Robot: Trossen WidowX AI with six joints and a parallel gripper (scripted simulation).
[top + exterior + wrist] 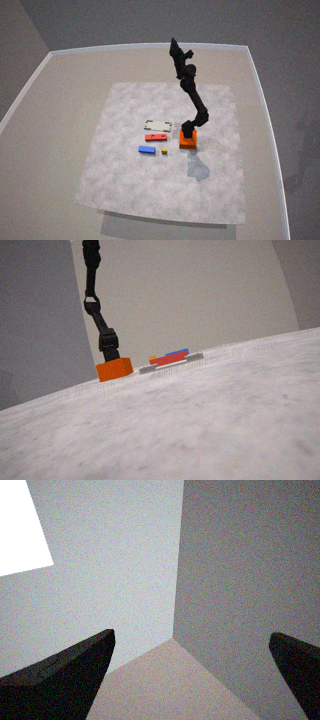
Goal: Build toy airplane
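Toy airplane fuselage [155, 137] [170, 360]: unseated, lying just beside the jig [157, 125] [193, 357]. Gripper [173, 39] [190, 637] wide, holding nothing, raised well away from the jig. Risk: a descent from this distant pose, if misaligned, could knock the fuselage askew or catch the jig's corner walls. Condition: fuselage red, long, level, two dark sockets on top. Blue wing [146, 149] [178, 352] and small orange tail fin [164, 151] [152, 357] lie farther from the jig, unfitted.
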